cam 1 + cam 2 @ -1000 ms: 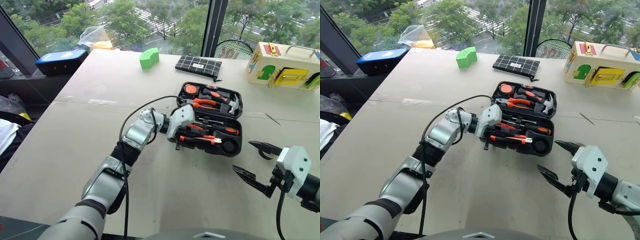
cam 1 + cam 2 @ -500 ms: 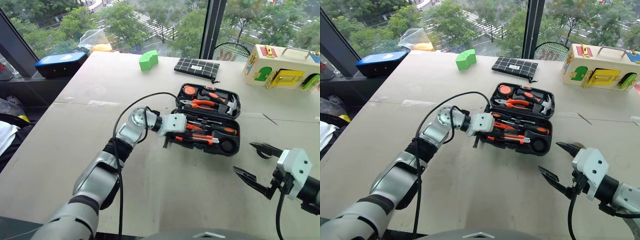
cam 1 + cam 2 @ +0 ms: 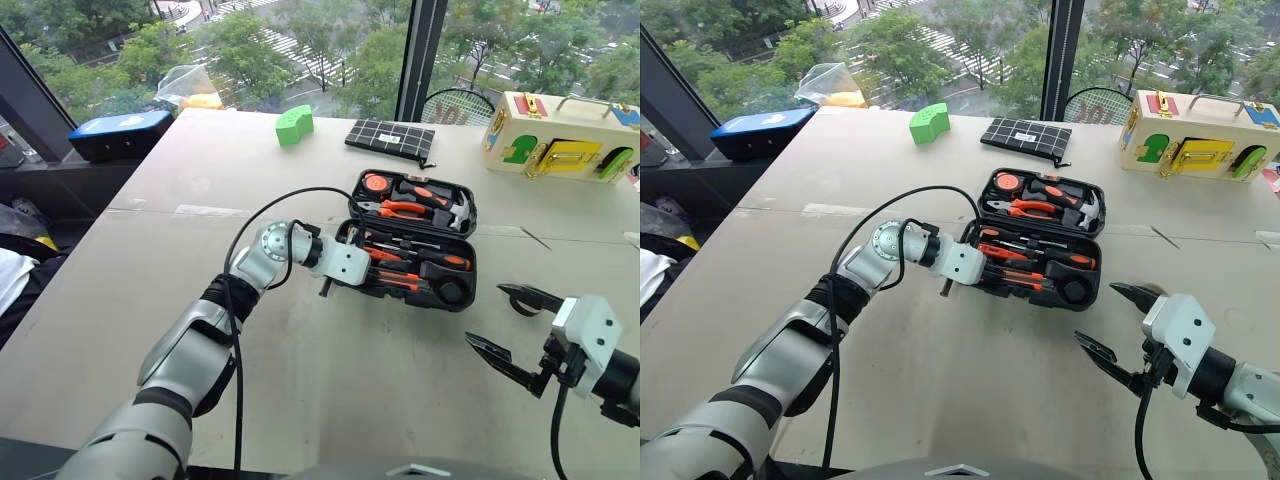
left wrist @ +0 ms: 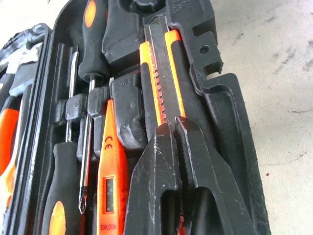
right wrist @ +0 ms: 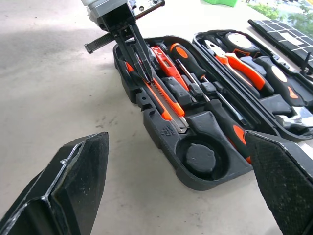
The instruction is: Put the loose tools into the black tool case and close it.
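The black tool case (image 5: 164, 131) lies open on the table. Its near half holds the loose tools in moulded slots: an orange-and-black utility knife (image 4: 161, 83), an orange tester screwdriver (image 4: 110, 161), two black-and-orange screwdrivers (image 5: 188, 58); a round recess is empty. My left gripper (image 4: 171, 128) is shut, empty, and points down into the case's left end with its tips right at the knife. My right gripper (image 3: 515, 325) hangs open and empty above the table, near the case's front right corner.
The far half of the case holds orange-handled pliers (image 3: 400, 208) and a hammer (image 3: 448, 205). Behind the case lie a black grid-patterned pouch (image 3: 388, 135) and a green block (image 3: 293, 124). A wooden latch box (image 3: 560, 140) stands at the far right and a blue box (image 3: 122, 130) at the far left.
My left gripper has rolled over and sunk from above the case's left end down onto the knife slot. The right gripper has stayed where it was. The camera has shifted slightly.
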Tool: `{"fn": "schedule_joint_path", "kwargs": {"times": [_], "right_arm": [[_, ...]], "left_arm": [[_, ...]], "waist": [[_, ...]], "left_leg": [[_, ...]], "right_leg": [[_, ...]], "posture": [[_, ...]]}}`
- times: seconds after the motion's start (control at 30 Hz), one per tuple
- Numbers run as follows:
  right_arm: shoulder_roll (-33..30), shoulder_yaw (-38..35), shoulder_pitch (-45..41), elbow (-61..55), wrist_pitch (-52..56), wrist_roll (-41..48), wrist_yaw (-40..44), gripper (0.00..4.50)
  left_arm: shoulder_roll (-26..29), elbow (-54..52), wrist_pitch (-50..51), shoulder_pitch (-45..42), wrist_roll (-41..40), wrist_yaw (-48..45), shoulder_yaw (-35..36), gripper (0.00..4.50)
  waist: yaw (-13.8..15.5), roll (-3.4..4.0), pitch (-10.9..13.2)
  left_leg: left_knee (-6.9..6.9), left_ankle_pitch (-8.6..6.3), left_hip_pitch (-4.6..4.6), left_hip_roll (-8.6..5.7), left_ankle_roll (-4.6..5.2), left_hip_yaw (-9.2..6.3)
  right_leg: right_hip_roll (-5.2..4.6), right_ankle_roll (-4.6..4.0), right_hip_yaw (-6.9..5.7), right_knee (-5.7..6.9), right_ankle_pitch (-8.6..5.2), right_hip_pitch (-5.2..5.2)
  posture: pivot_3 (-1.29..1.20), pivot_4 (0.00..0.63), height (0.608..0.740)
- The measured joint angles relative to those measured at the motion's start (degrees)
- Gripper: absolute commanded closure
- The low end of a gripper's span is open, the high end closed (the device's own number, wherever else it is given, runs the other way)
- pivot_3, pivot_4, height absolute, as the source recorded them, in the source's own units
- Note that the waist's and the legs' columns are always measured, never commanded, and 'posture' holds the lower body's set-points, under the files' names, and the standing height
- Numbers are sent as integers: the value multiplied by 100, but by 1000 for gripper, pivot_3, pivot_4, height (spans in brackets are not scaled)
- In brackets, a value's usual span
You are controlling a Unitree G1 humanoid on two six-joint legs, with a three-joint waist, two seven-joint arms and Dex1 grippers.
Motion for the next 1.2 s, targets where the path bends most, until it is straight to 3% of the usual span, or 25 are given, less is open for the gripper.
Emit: {"fn": "schedule_joint_path", "kwargs": {"times": [0.17,0.3,0.43,0.53,0.77,0.97,1.1,1.2], "right_arm": [[8,-1,31,-1,-6,-24,-3,0],[59,-8,112,-2,32,-60,-129,0],[67,1,-14,4,292,-273,-482,0],[3,103,-290,112,765,-451,-845,0],[-645,330,-1040,474,2806,-673,-1351,0],[-756,693,-1949,1178,3756,-655,-1475,0],[-755,872,-2286,1513,4079,-657,-1523,1169],[-761,1003,-2484,1765,4236,-658,-1514,2723]], "left_arm": [[-72,-28,661,90,-449,-384,283,4409],[-172,-653,2975,535,-1748,-972,959,4409],[-64,-1881,5109,713,-2900,-858,1653,4409],[319,-2958,6256,861,-3614,-725,2150,3680],[954,-5047,7146,1922,-4238,-560,2356,355],[1139,-5648,7100,2286,-4280,-445,2364,355],[1217,-5815,6843,2501,-4219,-460,2327,304],[1331,-5937,6553,2654,-4145,-527,2288,304]], "waist": [[-44,7,1],[-71,20,36],[-33,4,95],[-52,4,101],[-28,3,114],[-14,0,117],[-13,-1,119],[-21,0,119]], "left_leg": [[0,0,-2,1,0,-1],[-4,0,-26,4,1,-5],[-5,0,-37,4,0,-17],[-5,0,-33,4,0,-11],[-9,1,-27,2,-1,-2],[-10,0,-28,-1,0,2],[-22,0,-28,-1,0,0],[-25,0,-29,-1,0,2]], "right_leg": [[0,0,-1,1,0,-1],[4,0,-5,4,-2,-22],[4,0,-15,0,-2,-26],[-2,1,-14,-4,-2,-22],[-6,-1,-6,-9,-3,-20],[-9,-1,-3,-17,-3,-20],[-8,-1,-5,-24,-3,-22],[-9,-1,-4,-32,-3,-21]], "posture": [[0,150,740],[0,150,740],[0,150,740],[0,150,740],[0,150,740],[0,150,740],[0,150,740],[0,150,740]]}}
